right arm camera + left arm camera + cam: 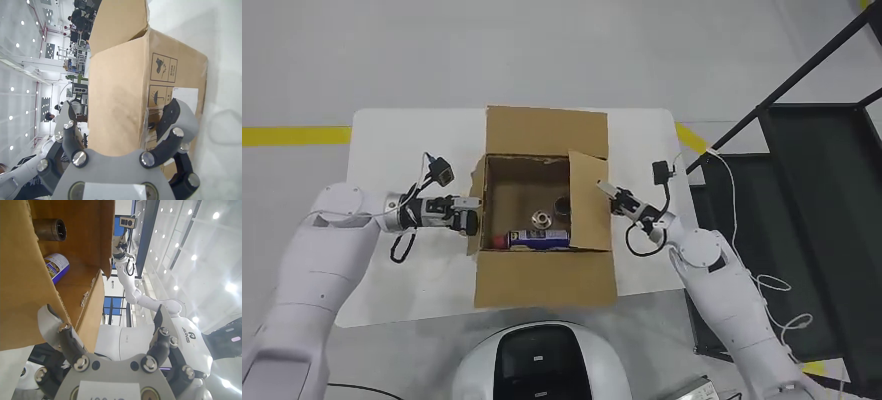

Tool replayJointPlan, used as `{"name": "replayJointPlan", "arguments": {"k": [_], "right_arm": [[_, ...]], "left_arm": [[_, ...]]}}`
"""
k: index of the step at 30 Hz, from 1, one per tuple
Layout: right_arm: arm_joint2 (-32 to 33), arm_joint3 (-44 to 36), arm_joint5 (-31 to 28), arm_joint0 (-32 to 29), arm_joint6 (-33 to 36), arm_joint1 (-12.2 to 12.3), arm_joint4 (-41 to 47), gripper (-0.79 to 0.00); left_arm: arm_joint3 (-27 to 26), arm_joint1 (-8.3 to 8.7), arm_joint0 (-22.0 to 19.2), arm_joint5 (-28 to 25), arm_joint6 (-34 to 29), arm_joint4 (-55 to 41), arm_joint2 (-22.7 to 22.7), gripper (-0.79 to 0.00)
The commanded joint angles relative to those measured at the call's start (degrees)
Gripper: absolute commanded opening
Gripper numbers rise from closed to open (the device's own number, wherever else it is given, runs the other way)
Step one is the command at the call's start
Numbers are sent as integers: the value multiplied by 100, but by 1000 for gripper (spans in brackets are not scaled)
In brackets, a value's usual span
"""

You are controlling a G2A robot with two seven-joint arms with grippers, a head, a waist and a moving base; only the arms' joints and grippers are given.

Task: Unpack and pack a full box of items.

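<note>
Left hand point(104, 311): fingers spread wide and straddling the upper edge of the left side flap of the open brown cardboard box point(542, 282). One finger sits close against the flap's outer face, in full view in front of the card. The other stands well apart on the inner side, so nothing is pinched. Right hand point(120, 106): fingers likewise spread, with the right side flap between them. One finger is over the printed outer wall, the other on the far side of the flap, and neither is pressed onto the card. The box stands mid-way across the white tabletop point(412, 140), its near and far flaps folded outward and both side flaps raised. On the box floor a blue-labelled cylindrical can point(539, 238) lies on its side along the near wall. A short grey metal cylinder with a hollow bore point(540, 217) is just behind the can. A small dark round item point(562, 207) is beside the cylinder, toward the right wall; its type cannot be told.
</note>
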Motion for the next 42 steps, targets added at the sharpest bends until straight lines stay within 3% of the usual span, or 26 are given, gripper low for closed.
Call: {"name": "replayJointPlan", "arguments": {"k": [1, 8, 18, 29, 35, 42], "right_arm": [[-88, 207, -149, 237, -5, -24, -12, 0], [-210, 616, -255, 698, -67, -57, -239, 0], [227, -271, -64, -6, -141, 59, -467, 0], [935, -1648, -185, -834, 260, 202, -198, 0], [1292, -2095, -272, -1172, 757, 267, 339, 0], [1509, -2263, -271, -1463, 884, 304, 550, 0]], "left_arm": [[57, -33, -63, 27, 1, -104, 84, 0], [320, -88, -248, -100, 23, -108, 209, 0], [493, -68, -493, -377, 299, -89, 17, 0], [-405, -16, -639, -446, 369, -524, -295, 0], [-528, -269, -874, -625, 953, -505, 243, 0], [62, -707, -1213, -877, 1909, -423, 1015, 0]]}}
